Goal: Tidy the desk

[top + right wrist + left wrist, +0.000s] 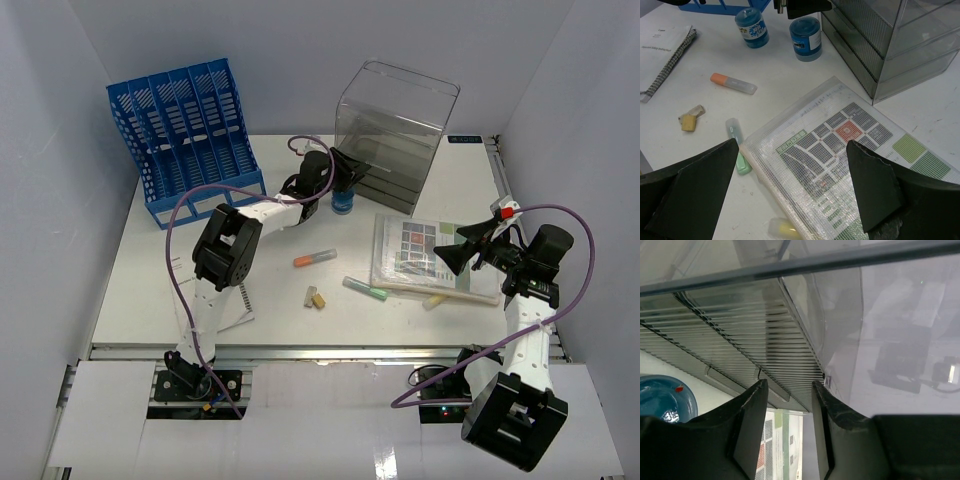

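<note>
The white desk (150, 290) holds scattered stationery. My left gripper (345, 172) is up against the lower front of the clear drawer box (395, 130). In its wrist view the left gripper (790, 385) has its jaws narrowed, with a gap still between them and a small drawer handle tab (774, 390) just beyond the tips. A blue jar (343, 203) stands right beside it. My right gripper (455, 250) hovers wide open over a mesh document pouch (850, 150), holding nothing.
An orange highlighter (315, 259), a green one (365, 290), a yellow one (435, 300) and a small tan clip (316, 297) lie mid-desk. A blue file rack (190, 130) stands back left. A second blue jar (752, 27) and a booklet (665, 50) show in the right wrist view.
</note>
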You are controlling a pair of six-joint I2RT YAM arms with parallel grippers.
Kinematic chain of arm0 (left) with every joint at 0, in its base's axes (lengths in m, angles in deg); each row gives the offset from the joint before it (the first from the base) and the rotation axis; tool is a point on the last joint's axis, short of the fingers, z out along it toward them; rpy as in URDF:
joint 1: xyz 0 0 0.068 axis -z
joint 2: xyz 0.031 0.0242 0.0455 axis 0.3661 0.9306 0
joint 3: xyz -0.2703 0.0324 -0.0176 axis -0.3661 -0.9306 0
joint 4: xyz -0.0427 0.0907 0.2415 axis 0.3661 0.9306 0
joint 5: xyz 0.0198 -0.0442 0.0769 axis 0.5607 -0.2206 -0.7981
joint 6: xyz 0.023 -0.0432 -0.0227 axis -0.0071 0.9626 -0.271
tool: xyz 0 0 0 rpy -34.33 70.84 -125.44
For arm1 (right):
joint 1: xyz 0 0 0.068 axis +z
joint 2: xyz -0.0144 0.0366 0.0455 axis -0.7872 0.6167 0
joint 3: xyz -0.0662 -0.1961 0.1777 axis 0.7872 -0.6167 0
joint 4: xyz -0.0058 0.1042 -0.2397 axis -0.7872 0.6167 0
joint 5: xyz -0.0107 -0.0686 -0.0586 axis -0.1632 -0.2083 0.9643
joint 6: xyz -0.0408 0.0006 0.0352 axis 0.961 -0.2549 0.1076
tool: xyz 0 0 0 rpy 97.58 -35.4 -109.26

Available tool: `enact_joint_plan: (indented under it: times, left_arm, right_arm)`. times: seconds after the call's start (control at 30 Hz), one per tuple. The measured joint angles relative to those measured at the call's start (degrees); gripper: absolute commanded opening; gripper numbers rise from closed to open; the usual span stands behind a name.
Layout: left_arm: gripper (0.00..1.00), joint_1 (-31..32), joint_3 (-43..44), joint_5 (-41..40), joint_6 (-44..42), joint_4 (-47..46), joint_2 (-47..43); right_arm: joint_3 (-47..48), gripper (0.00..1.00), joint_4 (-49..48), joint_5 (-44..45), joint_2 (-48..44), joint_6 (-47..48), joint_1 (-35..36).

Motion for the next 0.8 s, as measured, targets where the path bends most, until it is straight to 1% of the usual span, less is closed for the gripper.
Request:
enact_joint_plan:
  times: [0.23,0.4,0.6,0.8]
  left_arm:
    - [0.43,0.2,0.9,-1.1,0.3,0.4,0.2]
    - [0.37,0.3,-1.8,-1.0,1.3,-3.1,-0.1]
    - [0.37,0.6,-8.2,-1.0,1.7,-7.1,-1.6]
    - [0.40,0.7,-9.2,-1.0,1.2,-8.6,-2.2]
  right_arm:
    - [0.0,0.95,0.0,-0.1,0.0,-0.1,0.0]
    - [0.0,0.95,0.0,-0.1,0.0,-0.1,0.0]
    - [0.0,0.95,-0.1,-0.1,0.0,-0.1,0.0]
    - [0.0,0.95,-0.1,0.0,0.0,-0.1,0.0]
